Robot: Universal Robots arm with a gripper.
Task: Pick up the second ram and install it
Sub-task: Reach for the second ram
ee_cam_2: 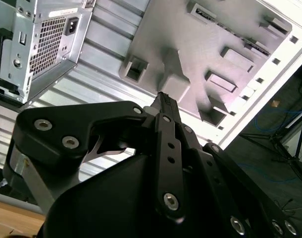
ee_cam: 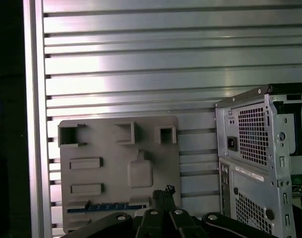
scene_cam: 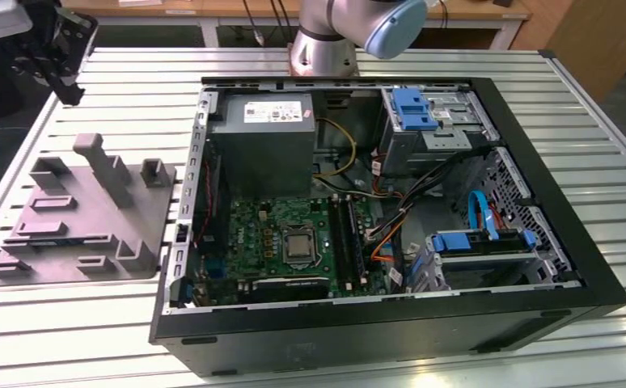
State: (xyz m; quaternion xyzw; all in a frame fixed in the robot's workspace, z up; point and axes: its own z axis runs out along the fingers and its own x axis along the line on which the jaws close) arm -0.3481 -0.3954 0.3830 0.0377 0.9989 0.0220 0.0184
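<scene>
The second ram [ee_cam: 109,207] shows in the first wrist view as a thin blue-green strip lying in a slot along one edge of the grey holder plate [ee_cam: 106,148]. My gripper [ee_cam: 164,191] hangs well above the table, apart from the plate, with its black fingers drawn together and nothing between them. In the second wrist view the gripper [ee_cam_2: 164,99] points toward the same grey holder plate [ee_cam_2: 215,44]. In the exterior view the gripper [scene_cam: 73,93] is high at the far left, beyond the holder plate [scene_cam: 76,218].
An open black computer case [scene_cam: 529,267] lies on the slatted metal table [scene_cam: 54,339], on the exterior view's right of the plate. Inside it are the green motherboard [scene_cam: 259,234], its dark memory slots [scene_cam: 345,234] and a grey power supply [scene_cam: 261,145]. The arm's base [scene_cam: 324,48] stands behind the case.
</scene>
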